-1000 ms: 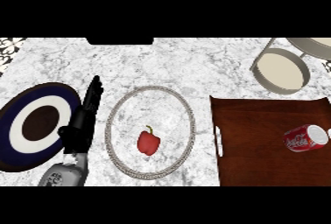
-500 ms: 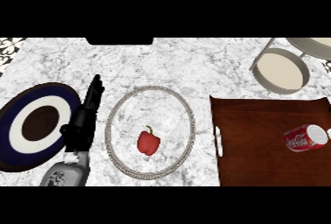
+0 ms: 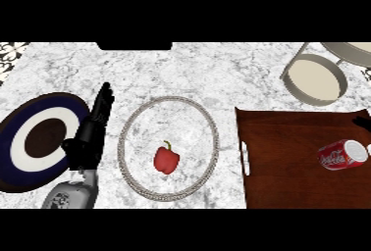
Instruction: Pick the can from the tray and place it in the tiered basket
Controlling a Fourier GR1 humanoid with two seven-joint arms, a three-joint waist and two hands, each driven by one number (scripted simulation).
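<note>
1. Head view, left hand (image 3: 92, 131): black, fingers straight and extended up the counter (image 3: 188, 73), holding nothing; lying between plate (image 3: 29, 142) and ring (image 3: 168, 148), overlapping the plate's right edge. Grey forearm entering from the lower edge.
2. Right hand: dark fingertips just entering at the right edge, above the can.
3. Can (image 3: 342, 155): red with white lettering and pale end, lying on its side at the right part of the tray (image 3: 290, 166), well apart from the left hand.
4. Tray: dark brown, rectangular, flat, with a pale handle slot on its left edge.
5. Basket (image 3: 313, 78): grey round tiers, pale inside, top right; second tier cut by the frame edge.
6. Ring: thin, silvery, beaded rim, marble showing inside; red pepper (image 3: 166, 159) with green stem within.
7. Plate: round, navy rim, white band, dark brown centre.
8. Counter: white-grey marble.
</note>
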